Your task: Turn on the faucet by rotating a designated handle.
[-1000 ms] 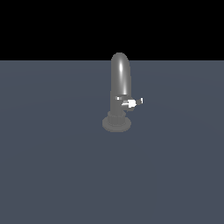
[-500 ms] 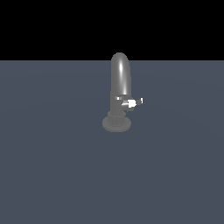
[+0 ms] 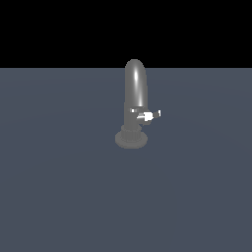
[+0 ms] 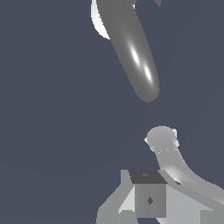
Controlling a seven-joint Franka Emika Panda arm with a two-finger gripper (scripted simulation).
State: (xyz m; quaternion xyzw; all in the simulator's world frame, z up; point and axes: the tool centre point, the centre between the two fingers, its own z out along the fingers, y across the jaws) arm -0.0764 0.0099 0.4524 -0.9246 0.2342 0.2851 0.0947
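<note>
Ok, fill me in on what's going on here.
A simulated Panda arm is meant to turn on the faucet by rotating its handle. The faucet stands upright, and the short silver handle juts toward the exterior view's right. No arm shows in the exterior view and nothing touches the handle there. The wrist camera looks onto the glossy tube.

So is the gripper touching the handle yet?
Not yet. The wrist view shows the gripper near the faucet with a plain gap between them; the exterior view shows the handle alone.
</note>
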